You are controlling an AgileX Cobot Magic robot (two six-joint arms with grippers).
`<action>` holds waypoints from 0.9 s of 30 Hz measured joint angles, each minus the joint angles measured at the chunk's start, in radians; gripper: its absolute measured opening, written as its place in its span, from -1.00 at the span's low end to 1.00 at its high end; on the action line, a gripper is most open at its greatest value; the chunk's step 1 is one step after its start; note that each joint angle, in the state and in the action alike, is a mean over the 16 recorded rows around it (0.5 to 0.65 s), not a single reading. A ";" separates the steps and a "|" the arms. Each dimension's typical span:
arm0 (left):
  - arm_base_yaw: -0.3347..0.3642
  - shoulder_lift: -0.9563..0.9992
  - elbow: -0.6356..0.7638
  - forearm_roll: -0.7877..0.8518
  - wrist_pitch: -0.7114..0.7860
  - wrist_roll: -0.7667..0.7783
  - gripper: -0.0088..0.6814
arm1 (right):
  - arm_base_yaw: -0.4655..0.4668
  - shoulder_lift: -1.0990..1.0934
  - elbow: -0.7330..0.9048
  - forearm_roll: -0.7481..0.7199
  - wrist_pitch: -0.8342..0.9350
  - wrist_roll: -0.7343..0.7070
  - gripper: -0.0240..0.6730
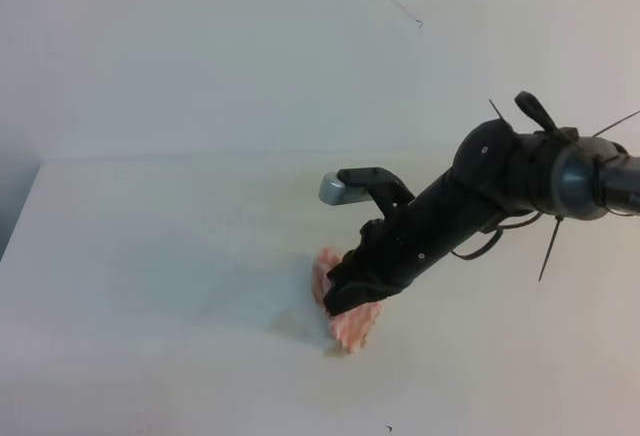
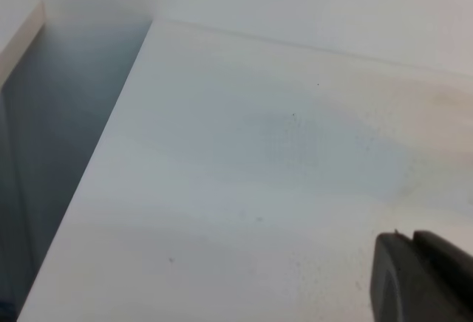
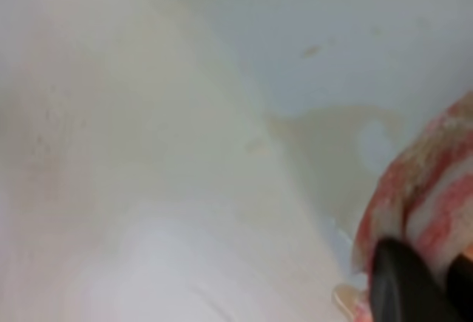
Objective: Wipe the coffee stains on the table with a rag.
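The rag (image 1: 352, 328), pink and white and crumpled, lies pressed on the white table (image 1: 150, 256) near its middle. My right gripper (image 1: 342, 299) reaches across from the right and is shut on the rag, its black fingers covering the cloth's upper part. In the right wrist view the rag (image 3: 421, 189) fills the lower right, with two black fingertips (image 3: 403, 289) on it. Just left of it lies a tan coffee stain (image 3: 336, 141) with a wet edge. A pale beige smear (image 2: 436, 108) shows in the left wrist view. Only a dark corner of my left gripper (image 2: 421, 281) shows there.
The table's left edge (image 1: 22, 206) drops to a dark gap, seen also in the left wrist view as an edge (image 2: 111, 137) beside a white ledge (image 2: 18, 26). A plain white wall (image 1: 200, 46) rises behind the table.
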 joint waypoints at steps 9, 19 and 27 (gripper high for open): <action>0.000 0.000 0.000 0.000 0.000 0.000 -0.97 | 0.008 0.040 -0.001 -0.010 0.032 0.006 -0.93; 0.000 0.000 0.000 0.000 0.000 0.000 -0.97 | 0.049 0.061 -0.002 -0.023 0.081 -0.004 -0.91; 0.000 0.000 0.000 0.000 0.000 0.000 -0.97 | 0.074 0.060 -0.002 -0.034 0.063 0.021 -0.91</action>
